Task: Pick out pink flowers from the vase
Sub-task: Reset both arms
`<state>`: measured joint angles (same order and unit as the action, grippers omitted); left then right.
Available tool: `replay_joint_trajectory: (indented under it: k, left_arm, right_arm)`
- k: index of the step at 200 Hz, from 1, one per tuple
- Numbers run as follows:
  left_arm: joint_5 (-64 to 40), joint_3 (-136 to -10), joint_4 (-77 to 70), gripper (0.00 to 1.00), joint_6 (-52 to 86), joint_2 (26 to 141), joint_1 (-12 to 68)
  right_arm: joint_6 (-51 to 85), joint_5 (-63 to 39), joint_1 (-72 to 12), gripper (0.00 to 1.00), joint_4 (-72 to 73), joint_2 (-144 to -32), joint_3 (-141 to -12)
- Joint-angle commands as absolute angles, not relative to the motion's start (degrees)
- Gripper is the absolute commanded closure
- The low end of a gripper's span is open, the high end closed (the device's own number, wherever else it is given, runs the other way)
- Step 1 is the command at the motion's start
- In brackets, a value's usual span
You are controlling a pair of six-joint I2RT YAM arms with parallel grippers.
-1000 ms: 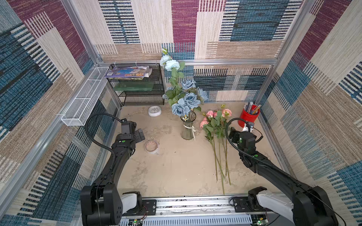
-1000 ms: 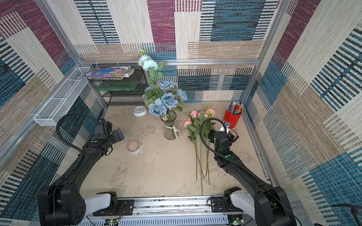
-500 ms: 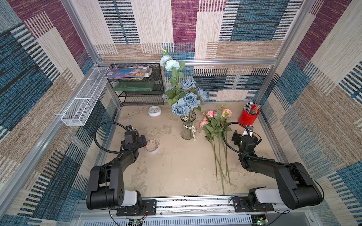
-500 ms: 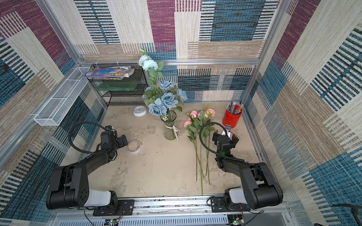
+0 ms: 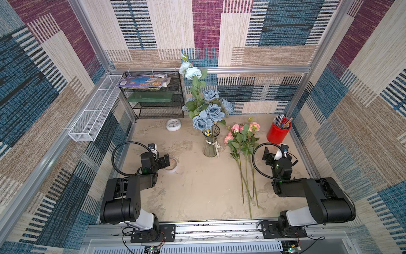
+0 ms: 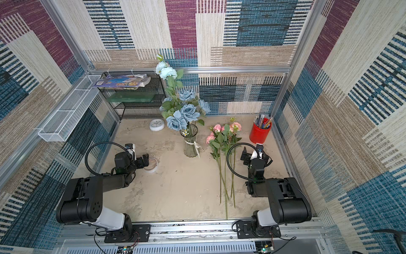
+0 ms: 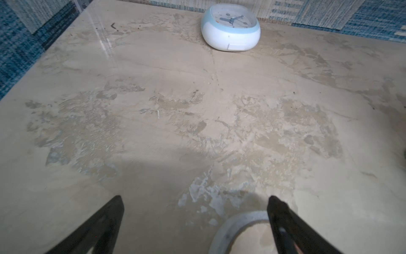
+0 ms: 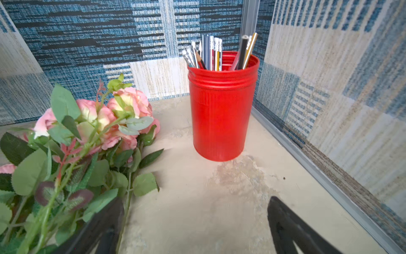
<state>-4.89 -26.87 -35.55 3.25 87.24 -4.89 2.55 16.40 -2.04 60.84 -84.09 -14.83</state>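
Note:
The pink flowers (image 5: 254, 126) (image 6: 217, 128) lie on the table to the right of the vase, stems pointing toward the front edge. The ribbed glass vase (image 5: 210, 147) (image 6: 190, 147) stands upright and holds blue roses and pale aqua blooms. My right gripper (image 5: 268, 155) (image 8: 195, 201) hangs low and open beside the flowers' leaves, empty; the pink flowers (image 8: 129, 101) fill one side of the right wrist view. My left gripper (image 5: 165, 160) (image 7: 195, 199) is open and empty, low over the table, far to the left of the vase.
A tape roll (image 5: 172, 167) (image 7: 235, 224) lies under my left gripper's fingertip. A white clock (image 5: 173, 125) (image 7: 230, 26) lies near the back. A red pencil cup (image 5: 278, 132) (image 8: 222, 110) stands at the back right. A black mesh rack (image 5: 153, 96) and a white wire basket (image 5: 94, 110) are at the back left.
Both arms have folded back toward the front rail, and the grippers have drawn a little nearer the front. Both grippers stayed open. The flowers and vase have not moved.

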Motion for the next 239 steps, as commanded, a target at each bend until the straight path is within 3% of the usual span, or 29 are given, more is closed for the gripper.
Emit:
replay_joint_trajectory:
  k: [1,78,239]
  left_arm:
    - [-6.1,-28.1,-37.3,0.0,0.6,87.3,-4.3]
    - [0.8,-27.7,-37.3,0.0,-1.0,86.8,-0.6]
    - [1.1,-27.9,-37.0,0.0,-1.0,86.9,-0.4]
  right_arm:
    - [3.9,12.0,-0.1,0.04,59.7,-84.6,-16.7]
    - [3.5,12.7,-0.6,0.04,60.5,-84.2,-16.2]
    - [3.5,13.0,-0.8,0.04,60.4,-84.5,-16.3]
